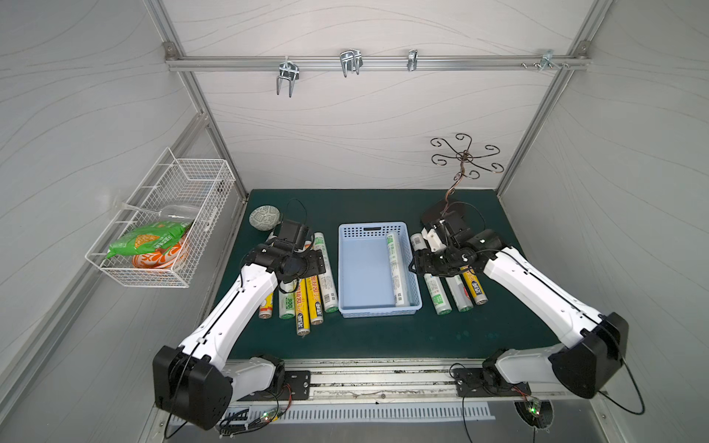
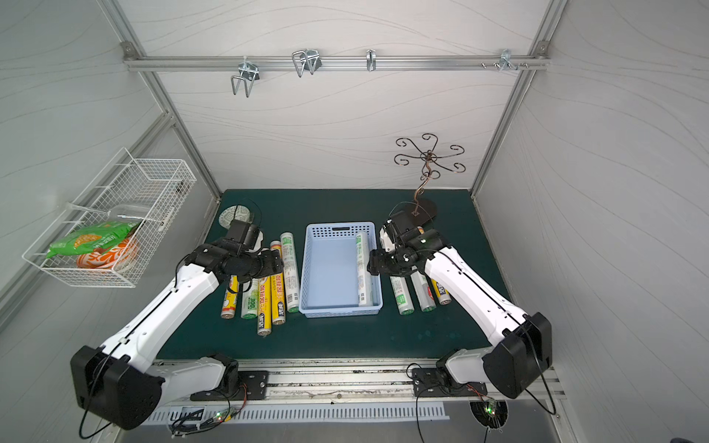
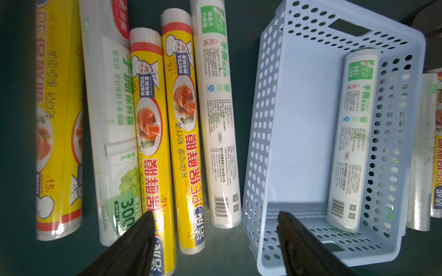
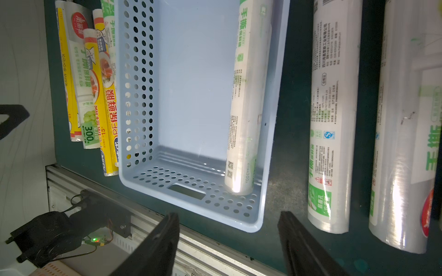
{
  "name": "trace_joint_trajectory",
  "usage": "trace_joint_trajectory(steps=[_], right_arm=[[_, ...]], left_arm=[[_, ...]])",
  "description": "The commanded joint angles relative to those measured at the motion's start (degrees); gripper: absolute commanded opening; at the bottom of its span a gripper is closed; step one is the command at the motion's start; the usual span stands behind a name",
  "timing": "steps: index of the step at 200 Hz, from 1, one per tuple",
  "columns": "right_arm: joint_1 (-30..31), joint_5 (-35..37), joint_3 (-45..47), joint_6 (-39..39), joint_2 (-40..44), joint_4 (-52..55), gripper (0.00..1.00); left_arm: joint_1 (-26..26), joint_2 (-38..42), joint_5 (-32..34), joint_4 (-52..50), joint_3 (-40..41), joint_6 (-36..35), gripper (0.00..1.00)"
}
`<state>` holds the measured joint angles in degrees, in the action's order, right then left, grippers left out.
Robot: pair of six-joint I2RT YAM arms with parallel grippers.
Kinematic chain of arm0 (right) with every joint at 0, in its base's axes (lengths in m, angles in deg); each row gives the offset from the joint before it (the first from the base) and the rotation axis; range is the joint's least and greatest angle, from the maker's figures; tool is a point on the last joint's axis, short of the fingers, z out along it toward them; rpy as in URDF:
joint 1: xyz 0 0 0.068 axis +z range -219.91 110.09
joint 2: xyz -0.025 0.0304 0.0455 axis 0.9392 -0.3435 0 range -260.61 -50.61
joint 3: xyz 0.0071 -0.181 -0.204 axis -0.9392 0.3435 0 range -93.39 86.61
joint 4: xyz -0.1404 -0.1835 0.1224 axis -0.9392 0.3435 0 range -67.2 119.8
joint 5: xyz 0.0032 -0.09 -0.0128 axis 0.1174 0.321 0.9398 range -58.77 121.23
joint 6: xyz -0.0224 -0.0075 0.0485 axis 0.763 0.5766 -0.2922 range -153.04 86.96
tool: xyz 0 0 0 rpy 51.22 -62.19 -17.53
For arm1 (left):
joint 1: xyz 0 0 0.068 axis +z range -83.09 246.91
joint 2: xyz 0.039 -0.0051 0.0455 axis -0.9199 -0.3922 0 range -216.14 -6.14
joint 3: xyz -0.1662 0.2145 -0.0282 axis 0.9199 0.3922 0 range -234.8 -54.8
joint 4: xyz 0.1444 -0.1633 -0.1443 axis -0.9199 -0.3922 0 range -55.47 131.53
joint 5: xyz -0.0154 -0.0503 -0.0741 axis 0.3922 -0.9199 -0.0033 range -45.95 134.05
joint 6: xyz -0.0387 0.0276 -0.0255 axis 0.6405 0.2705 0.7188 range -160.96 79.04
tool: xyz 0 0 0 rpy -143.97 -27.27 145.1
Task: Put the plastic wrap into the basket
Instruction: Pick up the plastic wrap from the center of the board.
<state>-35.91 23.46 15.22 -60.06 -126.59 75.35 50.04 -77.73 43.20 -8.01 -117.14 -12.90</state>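
The left pincer (image 3: 215,241) stands open with nothing between its jaws, hanging above the rolls that lie left of the basket (image 1: 364,268). The right pincer (image 4: 229,239) is open and empty too, poised over the basket's right-hand wall. Between the two arms the light blue basket sits on the green mat (image 1: 383,337). One white roll with green print (image 1: 395,268) lies inside it, lengthwise, close against that right-hand wall. Five more rolls lie side by side on the mat to the left: a white roll (image 3: 217,119) just beside the basket, then a yellow roll (image 3: 184,131), a second yellow roll (image 3: 150,143), a clear roll with green grapes (image 3: 107,119) and a third yellow roll (image 3: 57,119) outermost. Right of the basket lie three more — a white-and-green roll (image 1: 437,295), a clear roll (image 1: 459,293) and a yellow-labelled roll (image 1: 475,289), all partly under the right arm. Further off, a small bowl (image 1: 262,218) sits behind the left arm, and a wire basket (image 1: 184,184) hangs on the left wall.
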Motion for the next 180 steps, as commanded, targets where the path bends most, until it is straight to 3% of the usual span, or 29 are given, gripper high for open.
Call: trace_joint_trajectory(steps=[1,97,180], right_arm=[[-1.19,-2.61,1.20,1.21,1.62,0.40,0.71],[-3.85,-4.45,4.93,1.01,3.81,-1.34,0.71],[-4.64,-5.47,6.09,1.15,4.27,-1.33,0.71]], left_arm=[[0.26,-3.39,-1.15,2.29,-3.29,1.90,0.79],[-0.64,-17.93,-1.40,7.25,-4.69,4.33,0.74],[-1.95,-24.04,-0.49,8.40,-6.01,3.76,0.73]])
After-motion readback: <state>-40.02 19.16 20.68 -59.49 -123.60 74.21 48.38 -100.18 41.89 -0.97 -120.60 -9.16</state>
